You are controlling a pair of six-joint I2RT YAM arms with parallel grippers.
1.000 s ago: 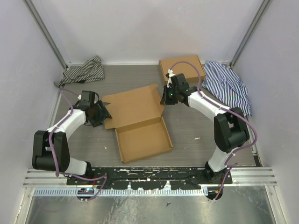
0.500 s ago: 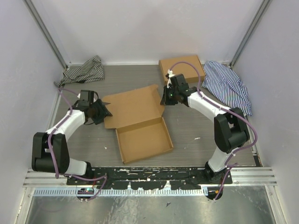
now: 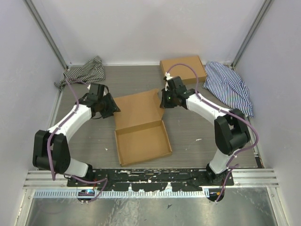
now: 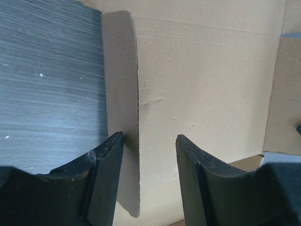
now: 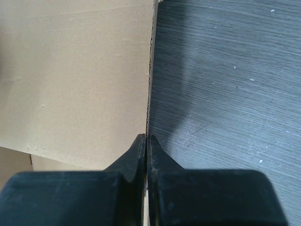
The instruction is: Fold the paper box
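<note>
Centre frame: paper box (image 3: 143, 141) on tabletop (image 3: 197, 127), lid open. From frame left, left claw (image 3: 112, 107) angled down, parted astride upright lid flap. From right, right claw (image 3: 163, 101) angled down, pinched tight on lid's right edge.

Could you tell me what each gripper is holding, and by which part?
The right gripper pinches the paper box by its lid's right side flap; the left gripper is open astride the left flap, holding nothing.
</note>
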